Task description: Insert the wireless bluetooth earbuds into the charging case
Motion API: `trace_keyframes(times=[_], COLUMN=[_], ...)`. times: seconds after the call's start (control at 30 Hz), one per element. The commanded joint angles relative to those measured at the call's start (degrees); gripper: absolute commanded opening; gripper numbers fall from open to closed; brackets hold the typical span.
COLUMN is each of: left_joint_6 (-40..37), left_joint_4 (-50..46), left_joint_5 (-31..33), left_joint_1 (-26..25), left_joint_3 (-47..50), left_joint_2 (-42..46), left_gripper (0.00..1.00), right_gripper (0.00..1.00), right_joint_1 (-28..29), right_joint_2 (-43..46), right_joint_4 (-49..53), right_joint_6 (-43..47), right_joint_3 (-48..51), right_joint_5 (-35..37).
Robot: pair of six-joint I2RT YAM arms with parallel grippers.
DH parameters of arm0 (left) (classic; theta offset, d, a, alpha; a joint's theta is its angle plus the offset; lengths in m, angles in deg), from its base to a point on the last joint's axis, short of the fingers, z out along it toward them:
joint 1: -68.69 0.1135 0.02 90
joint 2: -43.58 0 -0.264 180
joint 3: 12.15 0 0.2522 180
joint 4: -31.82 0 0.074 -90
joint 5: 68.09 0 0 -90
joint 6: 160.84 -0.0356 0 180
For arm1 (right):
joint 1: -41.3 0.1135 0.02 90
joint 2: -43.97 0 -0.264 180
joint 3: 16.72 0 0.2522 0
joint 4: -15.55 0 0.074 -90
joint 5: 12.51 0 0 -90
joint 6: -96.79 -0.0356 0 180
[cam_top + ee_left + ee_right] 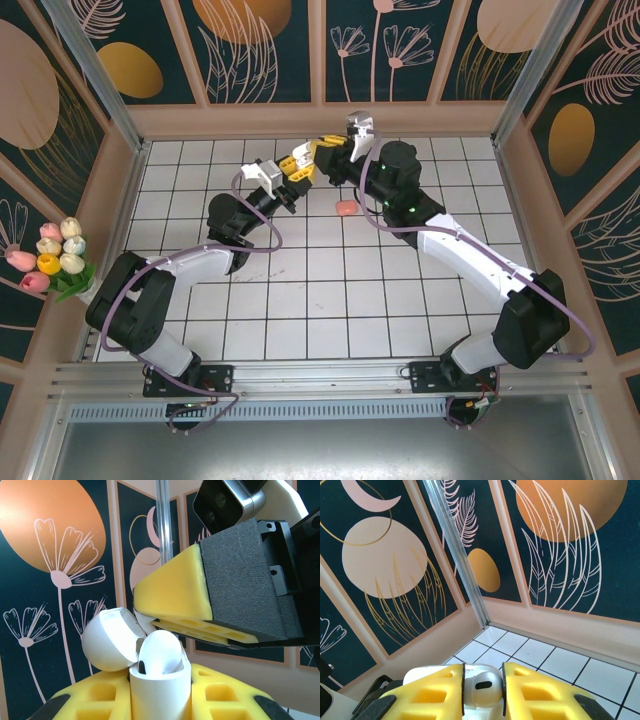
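Base cut off, the open charging case (160, 700) was clamped by the left gripper (159, 680); a white earbud (160, 652), stem hidden, was pinched at its mouth by the right gripper (483, 675).

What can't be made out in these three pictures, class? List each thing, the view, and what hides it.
1. Left wrist view: charging case, base cut off by the bottom edge.
2. Right wrist view: white earbud, stem hidden between the fingers of the right gripper.
3. Top external view: salmon-pink object on the tiled table, too small to identify.
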Motion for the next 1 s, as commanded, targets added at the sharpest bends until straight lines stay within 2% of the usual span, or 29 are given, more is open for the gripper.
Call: trace_keyframes(times=[0.0, 0.47, 0.97], left_joint_6=[1.1, 1.5, 1.1], left_joint_4=[2.4, 3.3, 3.5], left_joint_5=[-1.8, -2.3, -1.8], left_joint_1=[0.3, 0.3, 0.3], left_joint_3=[-1.4, -1.6, -1.6], left_joint_2=[1.1, 1.0, 1.2], left_gripper=[0.0, 0.0, 0.0], right_gripper=[0.24, 0.24, 0.24], right_joint_1=[0.2, 2.9, 3.3], right_joint_2=[-0.7, -1.8, 0.5], right_joint_4=[-2.1, 2.3, 1.7], right_joint_6=[0.9, 7.8, 7.4], right_joint_3=[0.8, 0.4, 3.8], right_joint_5=[1.1, 5.9, 6.9])
